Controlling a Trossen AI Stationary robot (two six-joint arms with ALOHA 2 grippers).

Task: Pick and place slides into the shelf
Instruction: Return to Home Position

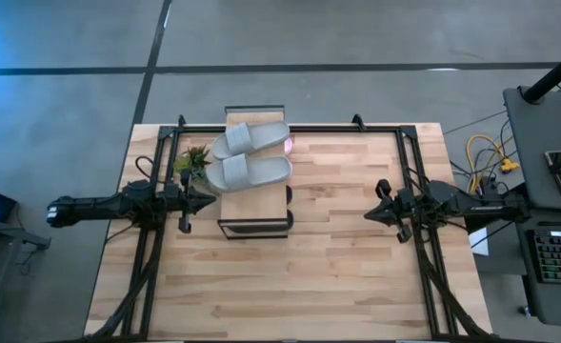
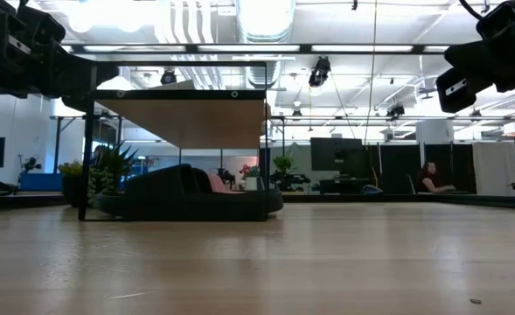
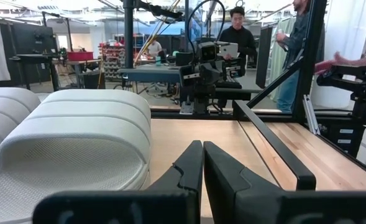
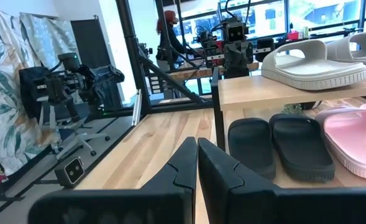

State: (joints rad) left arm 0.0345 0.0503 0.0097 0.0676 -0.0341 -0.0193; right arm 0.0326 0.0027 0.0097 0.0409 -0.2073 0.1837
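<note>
From above, your shelf point(image 1: 251, 204) stands on the table point(image 1: 337, 276) at about 11 o'clock from the table's centre, its long side running from 12 to 6. Two grey slides point(image 1: 253, 171) lie side by side across its plank top, covering the 12 o'clock half. The 6 o'clock half is bare.

In the right wrist view you can see under the plank. A pair of black slides point(image 4: 301, 146) rests there soles down, with the pink slides point(image 4: 350, 143) just beside them. From above, only a pink edge shows past the plank at the shelf's 2 o'clock. A small potted plant point(image 1: 192, 162) sits at the shelf's 9 o'clock, just outside the frame.

Your left gripper point(image 1: 207, 199) hovers at the shelf's 8 o'clock, just beside the frame, pointing toward 3 o'clock. Its fingers point(image 3: 186, 168) are pressed together and hold nothing. Your right gripper point(image 1: 370, 215) is well apart from the shelf, at about 3 o'clock from the table's centre, pointing toward 9 o'clock, so the two face each other. Its fingers point(image 4: 181, 163) are likewise together and empty.

In the low view both arms hang high above the table. People point(image 3: 238, 34) stand in the room beyond it.
</note>
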